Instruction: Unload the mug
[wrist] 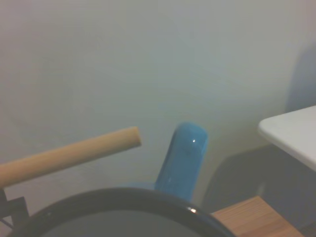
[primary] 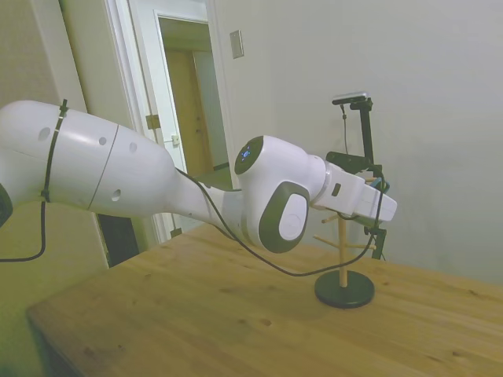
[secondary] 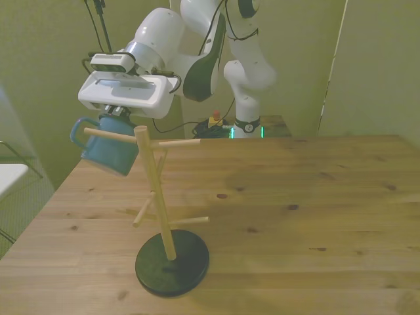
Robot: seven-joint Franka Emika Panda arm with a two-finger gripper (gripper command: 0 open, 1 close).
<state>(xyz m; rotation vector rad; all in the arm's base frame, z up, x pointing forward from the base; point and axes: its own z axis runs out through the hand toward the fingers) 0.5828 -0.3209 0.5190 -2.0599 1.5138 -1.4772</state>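
A: What is hidden or cut off here?

B: In the side view only a small bit of the mug can be seen; the white arm (primary: 157, 181) covers the top of the mug rack (primary: 343, 267), leaving its dark round base, the lower post and two short pegs in the right centre of the frame. In the front view the gripper (secondary: 117, 113) sits under its flat white hand in the upper left, and its fingertips show at the mug's rim, with the jaws clenched on the mug. The wrist view cuts off the mug at the bottom edge, showing only a dark rim arc and the blue handle.

A: Where is the mug, and how many things are there?

B: One light-blue mug (secondary: 108, 154), tilted, at the upper left of the front view, just below the gripper and against the rack's top left peg (wrist: 69, 155). One rack (secondary: 169, 216), with five pegs visible in the front view, stands on one wooden table (secondary: 295, 216).
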